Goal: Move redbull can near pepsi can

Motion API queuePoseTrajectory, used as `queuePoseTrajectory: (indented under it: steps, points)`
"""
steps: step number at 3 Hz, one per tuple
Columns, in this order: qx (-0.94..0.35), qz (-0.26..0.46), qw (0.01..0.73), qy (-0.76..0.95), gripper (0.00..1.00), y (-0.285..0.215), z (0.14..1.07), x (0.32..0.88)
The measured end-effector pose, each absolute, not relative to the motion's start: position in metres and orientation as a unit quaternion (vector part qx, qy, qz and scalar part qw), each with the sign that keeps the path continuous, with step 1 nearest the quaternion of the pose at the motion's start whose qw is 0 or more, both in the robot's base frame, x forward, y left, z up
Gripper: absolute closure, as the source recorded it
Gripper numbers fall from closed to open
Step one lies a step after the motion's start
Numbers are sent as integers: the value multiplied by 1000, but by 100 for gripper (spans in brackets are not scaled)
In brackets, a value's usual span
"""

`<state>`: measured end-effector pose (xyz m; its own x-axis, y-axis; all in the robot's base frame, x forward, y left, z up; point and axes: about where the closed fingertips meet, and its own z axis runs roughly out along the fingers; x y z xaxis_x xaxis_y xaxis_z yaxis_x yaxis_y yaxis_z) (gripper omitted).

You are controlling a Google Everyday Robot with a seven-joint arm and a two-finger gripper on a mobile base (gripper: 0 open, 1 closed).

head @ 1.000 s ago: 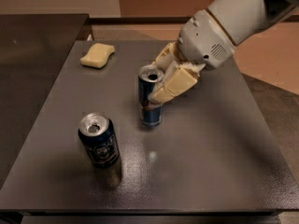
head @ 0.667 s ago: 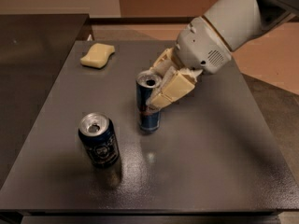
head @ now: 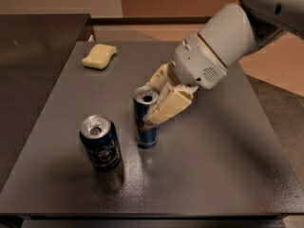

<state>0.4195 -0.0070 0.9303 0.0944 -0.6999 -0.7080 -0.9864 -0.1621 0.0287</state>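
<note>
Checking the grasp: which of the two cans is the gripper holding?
The redbull can, slim, blue-silver; the gripper clasps its top. The stouter navy pepsi can stands free.

Redbull can (head: 146,120) displaced from frame centre toward the lower left. The gap to the pepsi can (head: 100,144) is narrower than 1.0 s ago, and the two now stand near each other, not touching. Pincer (head: 152,101) travelled with it, now mid-frame, clasped about the can's upper half. Can possibly slid along the surface (head: 213,165); base contact unclear. More of the white arm (head: 223,46) shows at upper right.
</note>
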Motion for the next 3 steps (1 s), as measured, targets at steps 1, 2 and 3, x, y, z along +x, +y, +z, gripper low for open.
queuePoseTrajectory:
  steps: [1,2,3]
  points:
    - [-701,304,238,600,82,-2,924,413]
    - [-701,306,239,599,59,2,919,410]
    - [-702,305,239,598,35,3,920,409]
